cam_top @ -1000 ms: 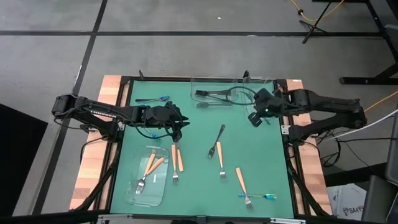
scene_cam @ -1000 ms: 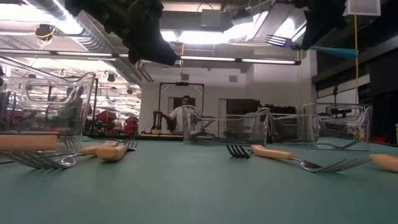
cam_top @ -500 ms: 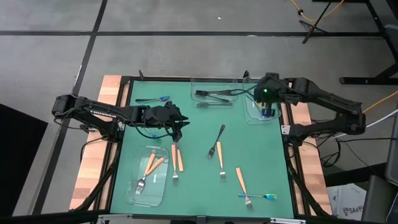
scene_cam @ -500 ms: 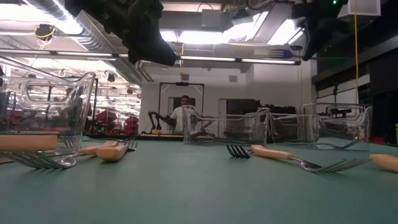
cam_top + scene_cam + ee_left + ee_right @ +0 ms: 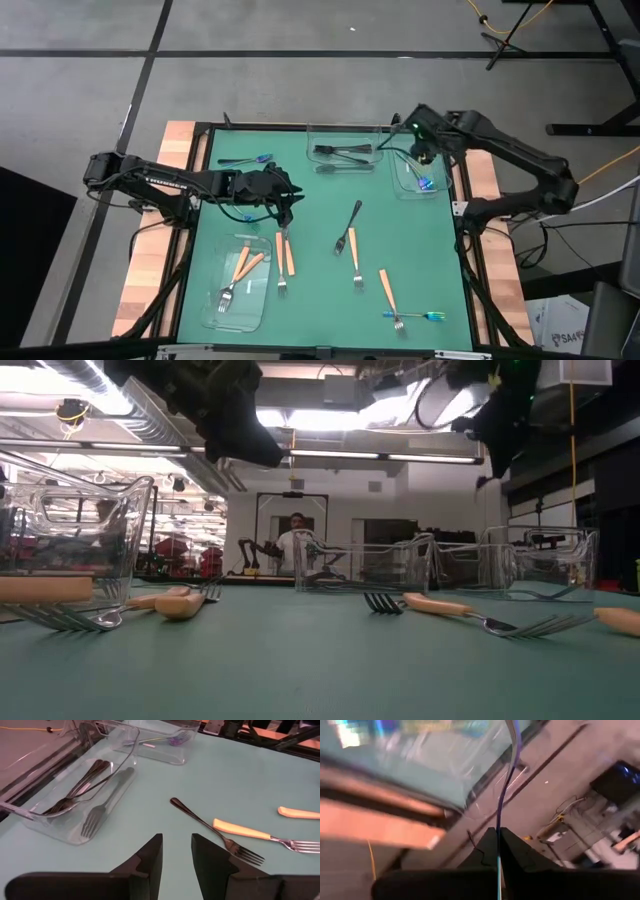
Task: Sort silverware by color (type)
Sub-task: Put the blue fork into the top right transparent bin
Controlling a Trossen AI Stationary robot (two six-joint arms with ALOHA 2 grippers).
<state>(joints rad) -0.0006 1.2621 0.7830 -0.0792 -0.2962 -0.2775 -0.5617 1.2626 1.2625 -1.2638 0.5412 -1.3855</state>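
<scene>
Upper right in the high view, the right tool (image 5: 424, 152) is clamped on an iridescent blue utensil (image 5: 509, 780) above a clear tray (image 5: 408, 182). The left tool (image 5: 176, 855), fingers apart and empty, hovers left of centre above the green table (image 5: 320, 220), by orange-handled forks (image 5: 285, 255).

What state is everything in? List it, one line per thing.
Left gripper: open, empty, above the green mat.
Right gripper: shut on the thin iridescent blue utensil, above the far-right clear plastic tray.
Long all-black fork: loose on the mat.
Orange-handled fork beside it: loose on the mat.
Far-middle clear plastic tray: holds black utensils.
</scene>
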